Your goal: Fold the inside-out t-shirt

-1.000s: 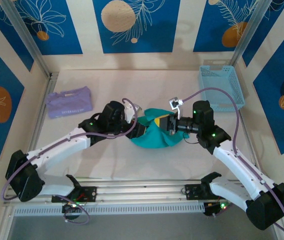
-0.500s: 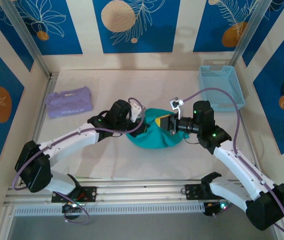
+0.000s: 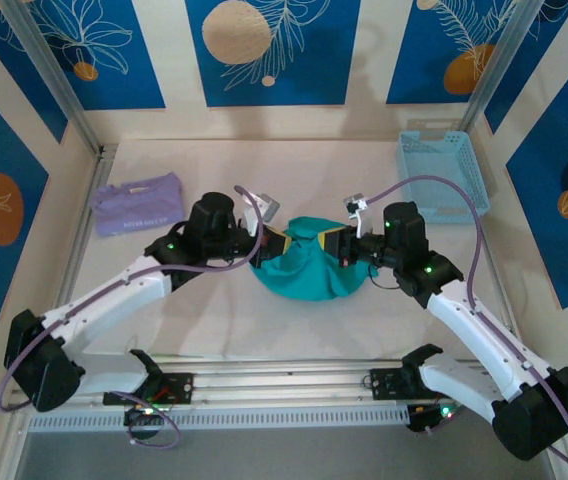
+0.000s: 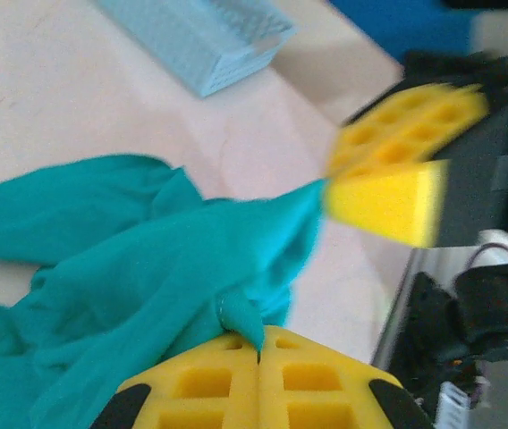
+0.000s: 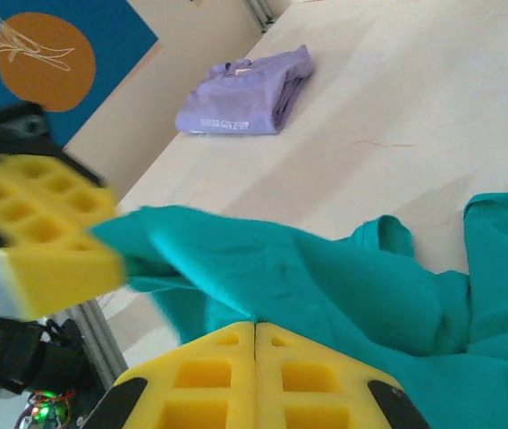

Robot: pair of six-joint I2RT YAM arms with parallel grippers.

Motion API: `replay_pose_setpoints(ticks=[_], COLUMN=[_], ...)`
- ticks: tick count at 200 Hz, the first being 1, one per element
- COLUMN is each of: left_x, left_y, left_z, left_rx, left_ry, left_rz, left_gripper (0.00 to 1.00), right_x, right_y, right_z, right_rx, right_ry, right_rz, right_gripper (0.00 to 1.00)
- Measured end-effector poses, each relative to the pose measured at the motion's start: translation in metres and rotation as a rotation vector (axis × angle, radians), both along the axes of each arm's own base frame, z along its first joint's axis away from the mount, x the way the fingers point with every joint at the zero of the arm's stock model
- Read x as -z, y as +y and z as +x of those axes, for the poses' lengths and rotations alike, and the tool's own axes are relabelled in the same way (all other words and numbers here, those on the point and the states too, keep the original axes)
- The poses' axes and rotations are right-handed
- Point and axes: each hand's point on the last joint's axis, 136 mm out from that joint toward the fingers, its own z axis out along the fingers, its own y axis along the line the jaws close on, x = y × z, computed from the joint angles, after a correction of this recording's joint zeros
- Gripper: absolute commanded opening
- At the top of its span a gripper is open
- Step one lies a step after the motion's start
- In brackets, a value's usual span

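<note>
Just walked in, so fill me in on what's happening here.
Two robot arms are working on a crumpled teal t-shirt. The left gripper and right gripper are each shut on a pinch of its fabric, from opposite sides. It is not folded yet. A folded lavender garment and a blue basket sit aside.

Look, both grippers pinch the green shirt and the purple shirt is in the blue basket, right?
No. The top view shows the purple shirt on the table, away from the blue basket. The left gripper and right gripper do pinch the green shirt.
</note>
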Motion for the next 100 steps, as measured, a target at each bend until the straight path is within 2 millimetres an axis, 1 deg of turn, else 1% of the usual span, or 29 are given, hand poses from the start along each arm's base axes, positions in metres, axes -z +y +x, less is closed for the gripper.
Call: replay_pose_setpoints(ticks=[16, 30, 41, 54, 63, 75, 92, 100], left_x=[-0.018, -0.032, -0.041, -0.05, -0.051, -0.05, -0.042, -0.038], left_y=[0.005, 0.011, 0.018, 0.027, 0.032, 0.033, 0.032, 0.032], left_z=[-0.006, -0.008, -0.006, -0.004, -0.003, -0.003, -0.001, -0.001], left_rx=[0.021, 0.024, 0.013, -0.007, -0.02, -0.024, -0.026, -0.026], left_ry=[-0.016, -0.023, -0.024, -0.026, -0.025, -0.022, -0.002, 0.013], left_rz=[-0.066, -0.123, -0.168, -0.206, -0.213, -0.212, -0.198, -0.193], left_gripper=[0.0, 0.0, 0.0, 0.0, 0.0, 0.0, 0.0, 0.0], right_x=[-0.004, -0.009, -0.012, -0.014, -0.013, -0.009, -0.001, 0.005], right_y=[0.003, 0.005, 0.002, -0.006, -0.011, -0.013, -0.012, -0.012], right_z=[0.007, 0.014, 0.02, 0.025, 0.027, 0.026, 0.024, 0.024], right_rx=[0.012, 0.028, 0.055, 0.099, 0.118, 0.12, 0.108, 0.11], right_ry=[0.006, 0.017, 0.021, 0.023, 0.028, 0.042, 0.075, 0.095], right_rz=[-0.017, -0.043, -0.073, -0.108, -0.125, -0.136, -0.15, -0.165], right_gripper=[0.0, 0.0, 0.0, 0.0, 0.0, 0.0, 0.0, 0.03])
